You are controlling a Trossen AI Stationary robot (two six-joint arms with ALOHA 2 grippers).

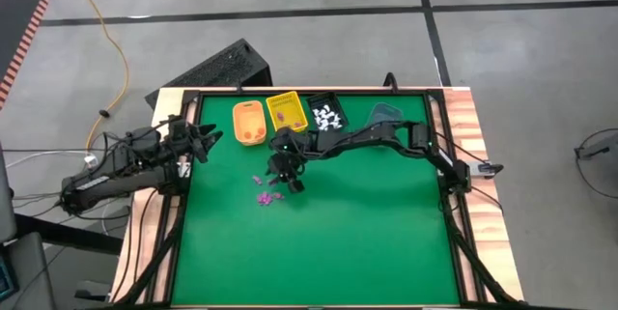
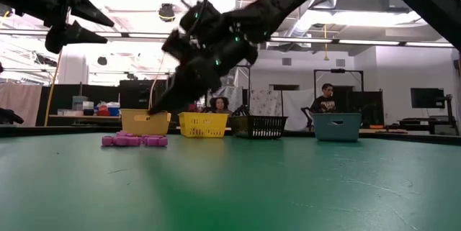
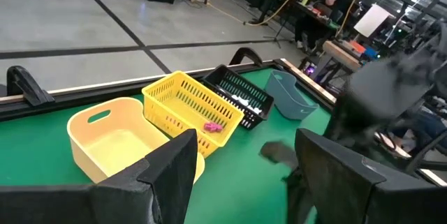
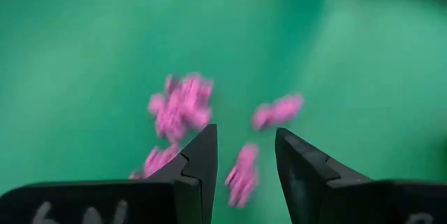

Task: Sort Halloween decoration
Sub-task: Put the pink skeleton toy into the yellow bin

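While a small cluster of purple trinkets (image 1: 264, 195) lay on the green counter (image 1: 367, 242) left of the overhead frame's centre, the right hand (image 1: 288, 183) hung just above and beside them, fingers parted with nothing between them. Two purple trinkets (image 3: 212, 127) sat in the yellow basket (image 1: 286, 111), white trinkets (image 1: 327, 116) in the black basket (image 1: 319, 100). At the frame's left edge, the left hand (image 1: 214, 140) waited with fingers apart.

Small purple trinkets (image 1: 265, 192) lie clustered on the green table (image 1: 338, 242).
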